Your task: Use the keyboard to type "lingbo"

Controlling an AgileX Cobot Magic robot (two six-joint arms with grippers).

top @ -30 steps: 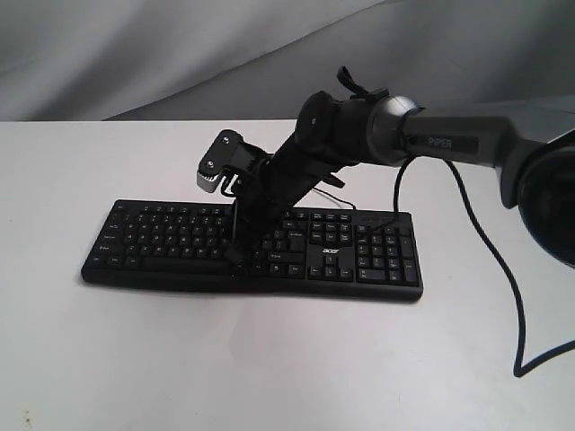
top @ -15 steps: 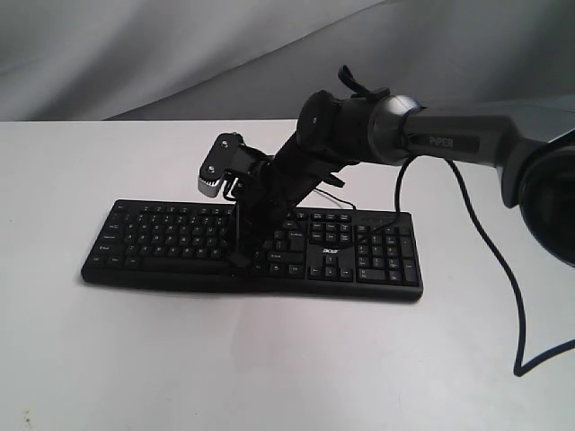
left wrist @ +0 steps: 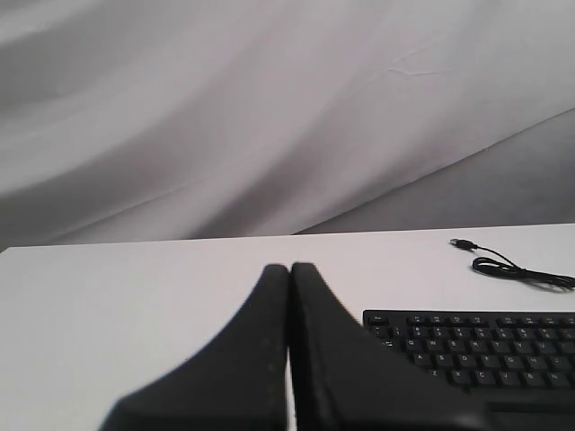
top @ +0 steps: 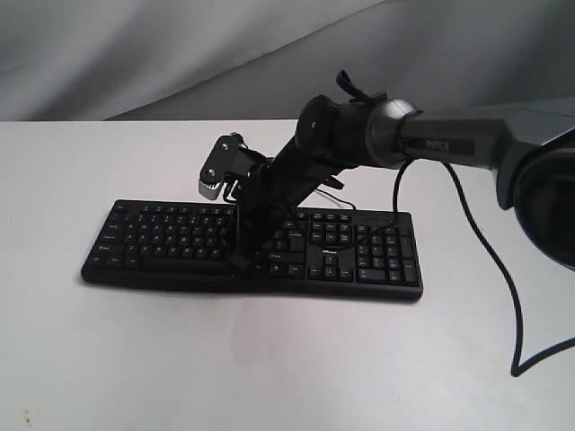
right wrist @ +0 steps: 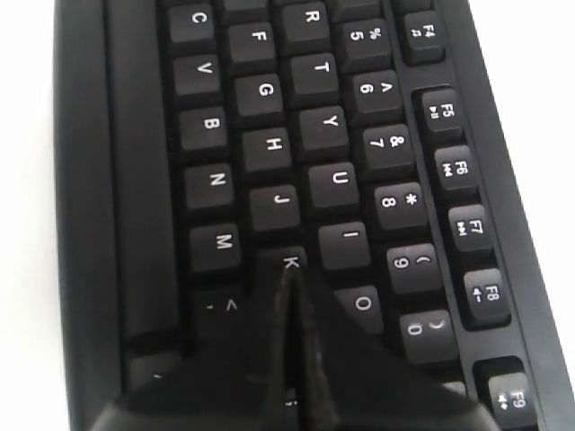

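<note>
Keyboard and grippers at the moment of a keystroke. A long black keyboard [top: 171, 235] with white legends lies flat on a white table [top: 269, 359], its long side running across the exterior view and its number pad toward the right. The right arm [top: 449, 144] reaches in from the right and angles down over the middle of the keyboard, ending in the right gripper [top: 240, 258] at the letter rows. The right wrist view shows its two fingers pressed flat together, with no gap and nothing between them. Their joint tip sits at the K key [right wrist: 277, 260], with J, M, I and O close around it — whether the tip bears on the key cannot be told. The left gripper [left wrist: 289, 268], seen only in its own wrist view, is likewise drawn fully together and empty, poised over bare table beside one end of the keyboard. A thin black cable [left wrist: 526, 274] with a plug at its end lies on the table beyond the keyboard — grey cloth [left wrist: 269, 108] hangs behind.
</note>
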